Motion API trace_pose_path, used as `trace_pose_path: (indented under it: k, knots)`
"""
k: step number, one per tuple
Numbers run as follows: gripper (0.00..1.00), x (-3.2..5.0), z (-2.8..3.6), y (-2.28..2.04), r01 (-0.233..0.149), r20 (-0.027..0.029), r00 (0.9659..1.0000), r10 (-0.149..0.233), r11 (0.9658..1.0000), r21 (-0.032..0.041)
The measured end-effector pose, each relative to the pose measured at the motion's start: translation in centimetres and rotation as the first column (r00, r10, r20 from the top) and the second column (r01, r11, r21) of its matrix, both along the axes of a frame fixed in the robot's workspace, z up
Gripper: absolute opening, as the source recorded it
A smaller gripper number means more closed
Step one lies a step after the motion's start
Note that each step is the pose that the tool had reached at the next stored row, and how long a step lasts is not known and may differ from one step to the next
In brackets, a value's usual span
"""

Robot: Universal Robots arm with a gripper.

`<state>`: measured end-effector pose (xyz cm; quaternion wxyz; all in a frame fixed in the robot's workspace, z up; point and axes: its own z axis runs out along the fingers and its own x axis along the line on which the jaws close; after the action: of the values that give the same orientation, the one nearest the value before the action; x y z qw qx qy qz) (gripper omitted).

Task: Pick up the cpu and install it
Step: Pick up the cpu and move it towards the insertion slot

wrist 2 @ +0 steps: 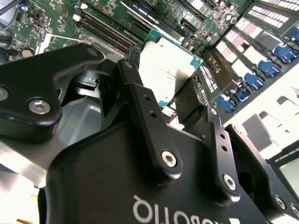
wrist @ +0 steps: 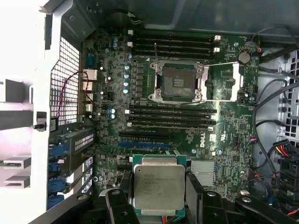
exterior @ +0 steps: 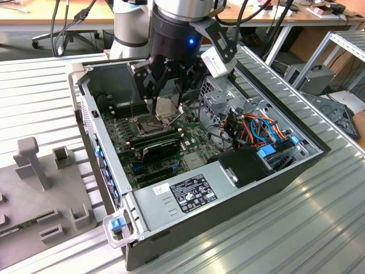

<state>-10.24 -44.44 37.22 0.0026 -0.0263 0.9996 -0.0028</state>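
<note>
Aloft, cpu [wrist: 158, 186] pinched between fingers [wrist 2: 145, 116], over motherboard [wrist: 224, 140], socket [wrist: 177, 82] open

You're seeing the cpu [wrist: 157, 184] wearing a dull, matt metal lid; gripper [wrist: 158, 193] looking smooth, matt black; table [exterior: 285, 234] showing ribbed, satin alu.

Bright, even room light from overhead in the exterior view; soft sheen on the ribbed worktop [exterior: 319, 222]; inside of the case [exterior: 245, 208] dimmer, arm [exterior: 177, 23] throws shadow on the board [exterior: 194, 137]; small blue lamp [exterior: 192, 41] glows on the arm; second wrist view: cpu [wrist 2: 166, 70] lid glares near white, area past the blue clips [wrist 2: 280, 51] blown out; first wrist view: board evenly lit, everything outside the case wall [wrist: 51, 70] washed out white
</note>
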Motion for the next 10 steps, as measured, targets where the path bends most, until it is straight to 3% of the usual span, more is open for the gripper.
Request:
trace_pose_path:
  k: [10]
  knots:
    - [0.55, 0.0, 0.0, 0.66, 0.0, 0.0, 1.0, 0.0, 1.0, 0.0001]
